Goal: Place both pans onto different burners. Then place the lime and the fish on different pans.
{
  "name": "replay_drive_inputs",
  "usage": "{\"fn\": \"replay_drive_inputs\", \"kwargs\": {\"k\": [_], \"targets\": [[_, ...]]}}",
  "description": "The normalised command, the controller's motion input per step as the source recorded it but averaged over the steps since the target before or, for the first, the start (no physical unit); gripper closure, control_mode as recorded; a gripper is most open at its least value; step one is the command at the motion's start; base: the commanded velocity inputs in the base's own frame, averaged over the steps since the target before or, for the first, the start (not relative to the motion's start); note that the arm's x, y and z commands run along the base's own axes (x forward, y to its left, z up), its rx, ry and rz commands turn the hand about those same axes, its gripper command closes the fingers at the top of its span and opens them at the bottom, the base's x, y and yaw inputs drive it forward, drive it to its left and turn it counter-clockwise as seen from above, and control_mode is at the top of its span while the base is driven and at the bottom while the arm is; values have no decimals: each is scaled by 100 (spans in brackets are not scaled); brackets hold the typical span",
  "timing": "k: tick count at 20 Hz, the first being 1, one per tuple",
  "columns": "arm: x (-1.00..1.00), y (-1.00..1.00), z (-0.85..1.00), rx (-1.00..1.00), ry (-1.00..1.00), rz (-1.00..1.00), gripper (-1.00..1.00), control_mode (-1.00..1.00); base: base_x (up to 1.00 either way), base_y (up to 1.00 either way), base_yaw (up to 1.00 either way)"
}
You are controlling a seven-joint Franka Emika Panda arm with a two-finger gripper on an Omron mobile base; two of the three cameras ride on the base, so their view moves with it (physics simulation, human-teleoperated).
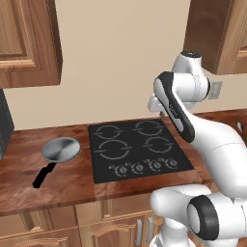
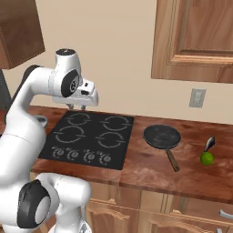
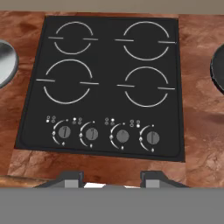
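Above the cooktop (image 1: 137,150), the pincer (image 2: 78,107) hangs well clear of the glass, over its rear edge in the right base view; its two fingertips (image 3: 71,178) stand apart with nothing between them, released and empty. Four burners (image 3: 72,37), drawn as grey rings on the black glass, are all bare, and four knobs (image 3: 64,131) run along the front edge. Left of the cooktop, on the wooden surface (image 1: 58,185), lies the steel pan (image 1: 60,149), its black handle pointing toward the front edge and somewhat to the left; the hand view catches its rim at the left border (image 3: 6,62). Right of the cooktop, near but apart from it, lies the dark pan (image 2: 162,136), its handle pointing toward the front and slightly right; the hand view shows its edge at the right border (image 3: 218,65). Further right on the same surface sits the lime (image 2: 207,158), well apart from the dark pan. Just behind the lime stands a small silvery, dark-tipped object (image 2: 210,143), tilted, which may be the fish, though it is too small to tell. Wooden cabinets (image 2: 195,38) hang on the wall above, and a wall outlet (image 2: 197,98) is mounted below them at the right.
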Motion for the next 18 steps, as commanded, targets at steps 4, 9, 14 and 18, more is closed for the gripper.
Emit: {"fn": "replay_drive_inputs", "kwargs": {"k": [4,9,14,18], "targets": [[0,-31,0,0,0,1,-100,-100,0,0,0],[-8,-69,-12,0,1,8,-100,-100,0,0,0],[-3,-72,-21,0,6,7,-100,-100,0,0,0],[0,-71,-30,0,9,5,-100,-100,0,0,0]]}}
